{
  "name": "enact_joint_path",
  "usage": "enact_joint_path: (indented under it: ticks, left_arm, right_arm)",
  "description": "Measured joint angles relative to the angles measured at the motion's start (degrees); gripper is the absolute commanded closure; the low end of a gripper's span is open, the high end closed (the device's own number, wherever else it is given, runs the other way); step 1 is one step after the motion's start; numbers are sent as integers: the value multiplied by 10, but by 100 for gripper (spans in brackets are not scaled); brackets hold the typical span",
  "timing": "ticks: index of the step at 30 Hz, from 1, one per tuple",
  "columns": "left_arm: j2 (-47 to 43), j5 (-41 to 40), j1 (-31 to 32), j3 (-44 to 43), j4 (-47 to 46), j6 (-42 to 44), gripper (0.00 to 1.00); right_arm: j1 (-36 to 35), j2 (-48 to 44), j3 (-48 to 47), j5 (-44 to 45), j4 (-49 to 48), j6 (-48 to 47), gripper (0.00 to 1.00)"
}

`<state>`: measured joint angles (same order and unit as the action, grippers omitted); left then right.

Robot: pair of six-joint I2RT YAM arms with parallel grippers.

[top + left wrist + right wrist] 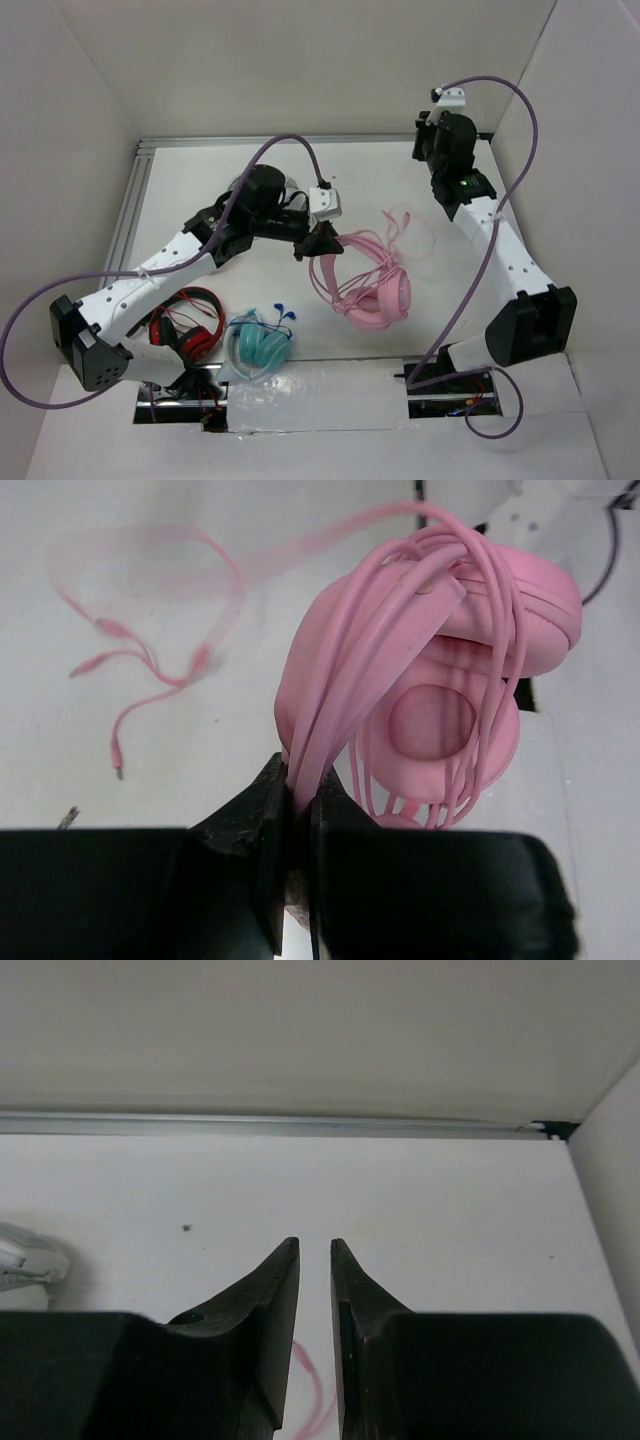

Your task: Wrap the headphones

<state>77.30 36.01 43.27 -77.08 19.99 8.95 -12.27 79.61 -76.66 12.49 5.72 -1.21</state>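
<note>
Headphones (378, 292) sat mid-frame in the top view, with the cups hanging above the table (370, 175) and the headband end up at the left gripper (320, 243). The cable (402, 228) ran several turns over the band and cups.

Left fingertips (262, 810) were clenched on the band plus the wrapped strands, with pink pinched right between them. My read: it was acting as an anchor, pinning the set so the turns couldn't slip while the loose tail got handled. The tail trailed toward the upper right of the top view, plug ends dangling free in the air.

Right gripper (315, 1250) stood in the upper right by the back rail (250, 1123). Its jaws were a narrow gap apart with nothing between them. A sliver of pink showed low in its wrist view, not gripped as far as I could tell. It was probably standing clear for the next pass.

The wrap looked mostly done, with the tail left to tuck.

Surface was a flat matte white table with a few specks. A metal rail ran along the back and left edges, and plain white walls (300, 60) boxed it in. The red headphones (190, 325) and teal headphones (260, 345) lay lower left, apart from the pink set.
</note>
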Motion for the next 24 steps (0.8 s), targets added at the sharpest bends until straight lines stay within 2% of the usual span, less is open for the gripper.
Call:
enact_joint_path:
  ticks: [5, 9, 13, 18, 21, 24]
  left_arm:
    - [-14, 48, 5, -24, 11, -2, 100]
    - [-25, 52, 5, -73, 22, -23, 100]
    - [-21, 40, -2, -153, 39, -86, 100]
    - [-11, 48, -45, -231, 49, -175, 100]
    - [-10, 59, -77, -235, 55, -221, 100]
    - [-9, 79, -113, -221, 61, -264, 100]
  right_arm:
    - [3, 45, -23, -68, -9, 33, 75]
    - [3, 70, -23, -152, -18, 47, 72]
    - [3, 67, 9, -197, -25, 50, 70]
    - [13, 41, 81, -216, -24, 73, 65]
    - [59, 21, 99, -251, -24, 116, 57]
    - [144, -22, 120, -309, -47, 158, 49]
